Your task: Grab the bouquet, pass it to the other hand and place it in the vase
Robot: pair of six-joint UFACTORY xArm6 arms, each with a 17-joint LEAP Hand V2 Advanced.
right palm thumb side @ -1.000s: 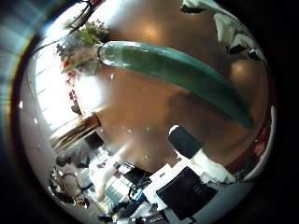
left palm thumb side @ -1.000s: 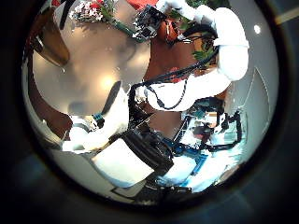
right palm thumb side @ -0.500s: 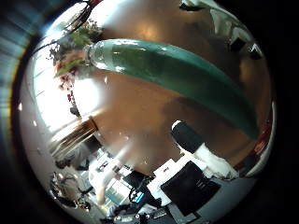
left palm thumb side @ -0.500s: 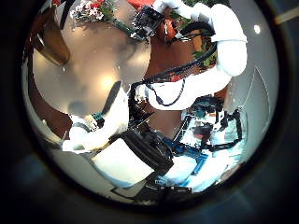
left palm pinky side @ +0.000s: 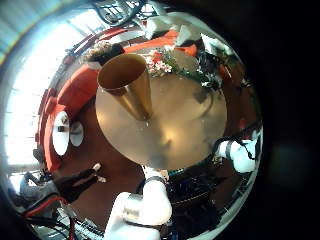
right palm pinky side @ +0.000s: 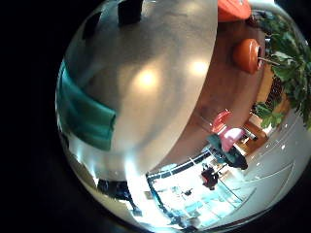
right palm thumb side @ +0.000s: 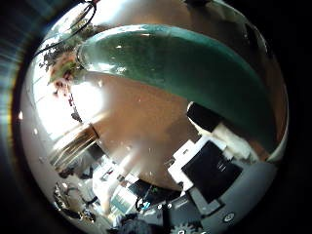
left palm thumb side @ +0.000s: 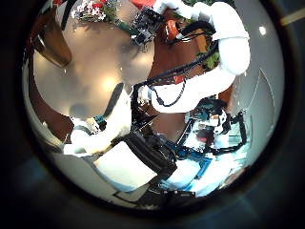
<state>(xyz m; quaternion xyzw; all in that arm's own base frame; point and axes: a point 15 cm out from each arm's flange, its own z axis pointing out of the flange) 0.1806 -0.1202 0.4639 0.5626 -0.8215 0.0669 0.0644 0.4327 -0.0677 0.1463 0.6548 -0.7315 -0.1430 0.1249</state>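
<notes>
While the bouquet (right palm thumb side: 166, 73) lies on the round table (left palm pinky side: 185, 135), its wrapped stem fills much of the right thumb side palm view, so it sits close under the right hand (right palm thumb side: 219, 171). Whether that hand's fingers are apart or curled cannot be told. Across the table stands the cone-shaped vase (left palm pinky side: 128, 85), upright, with nothing visible inside. Fingers of the left hand (left palm thumb side: 105, 129) look relaxed, holding nothing.
</notes>
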